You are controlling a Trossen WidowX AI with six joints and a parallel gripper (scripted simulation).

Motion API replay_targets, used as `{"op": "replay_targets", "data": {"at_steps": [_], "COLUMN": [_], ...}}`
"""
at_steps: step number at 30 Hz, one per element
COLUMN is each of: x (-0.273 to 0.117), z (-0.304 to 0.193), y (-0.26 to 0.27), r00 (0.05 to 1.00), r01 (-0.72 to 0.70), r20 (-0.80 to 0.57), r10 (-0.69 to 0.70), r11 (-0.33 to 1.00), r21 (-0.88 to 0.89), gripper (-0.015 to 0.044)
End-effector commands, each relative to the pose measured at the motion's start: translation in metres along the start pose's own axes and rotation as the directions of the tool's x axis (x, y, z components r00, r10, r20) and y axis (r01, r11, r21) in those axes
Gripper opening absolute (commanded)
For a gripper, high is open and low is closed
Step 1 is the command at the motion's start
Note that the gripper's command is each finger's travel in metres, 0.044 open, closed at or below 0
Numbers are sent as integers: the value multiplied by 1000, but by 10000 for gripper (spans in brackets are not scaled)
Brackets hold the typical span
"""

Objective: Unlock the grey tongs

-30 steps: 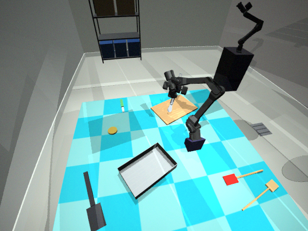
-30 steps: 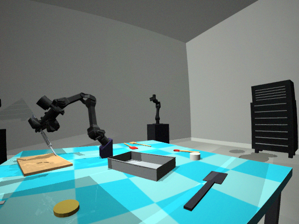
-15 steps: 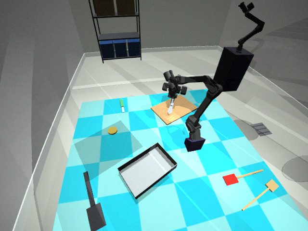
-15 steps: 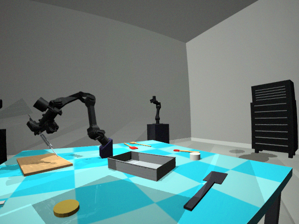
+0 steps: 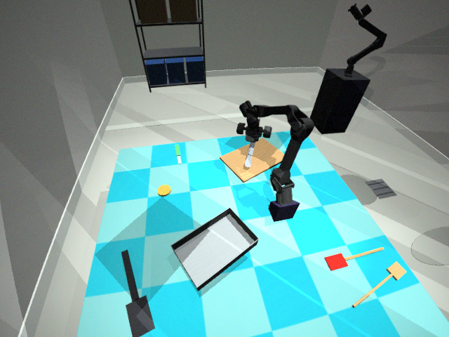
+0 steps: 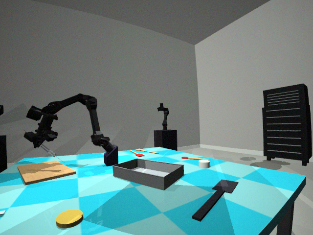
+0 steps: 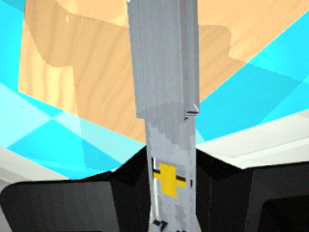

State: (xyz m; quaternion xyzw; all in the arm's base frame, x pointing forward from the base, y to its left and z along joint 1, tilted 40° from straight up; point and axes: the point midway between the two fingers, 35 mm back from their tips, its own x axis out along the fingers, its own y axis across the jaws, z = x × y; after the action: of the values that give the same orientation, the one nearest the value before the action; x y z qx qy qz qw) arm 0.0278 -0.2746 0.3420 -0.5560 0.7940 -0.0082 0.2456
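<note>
My gripper (image 5: 252,140) (image 6: 37,145) (image 7: 165,149) is shut on the grey tongs (image 5: 249,157) (image 6: 48,150) (image 7: 159,63) and holds them above the wooden board (image 5: 269,154) (image 6: 30,177) (image 7: 106,92). The tongs slant, with the long end pointing down toward the arm's base side and a thin end sticking out above the fingers. Their arms look close together; whether the lock is released cannot be told. A yellow tab (image 7: 168,180) shows on them between the fingers. The roasting tin (image 5: 201,229) (image 6: 139,178) holds nothing.
A green-handled knife (image 5: 177,149) and a yellow disc (image 5: 163,190) (image 6: 69,218) lie left of the board. A black spatula (image 5: 140,314) (image 6: 208,205) lies left of the tin. A red spatula (image 5: 336,262) and a wooden one (image 5: 396,270) lie right. A white cylinder (image 6: 204,163) stands behind the tin.
</note>
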Motion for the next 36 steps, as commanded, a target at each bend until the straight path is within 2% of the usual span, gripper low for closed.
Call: {"op": "replay_targets", "data": {"at_steps": [1, 12, 24, 36], "x": [4, 18, 26, 27], "z": [-4, 2, 7, 7], "y": [-1, 4, 11, 11], "r00": [998, 961, 874, 869], "r01": [13, 18, 9, 8], "r20": [69, 276, 479, 489], "r10": [-14, -29, -74, -78], "r11": [1000, 999, 991, 990], "r21": [9, 41, 136, 143], "gripper": [-150, -150, -150, -150]}}
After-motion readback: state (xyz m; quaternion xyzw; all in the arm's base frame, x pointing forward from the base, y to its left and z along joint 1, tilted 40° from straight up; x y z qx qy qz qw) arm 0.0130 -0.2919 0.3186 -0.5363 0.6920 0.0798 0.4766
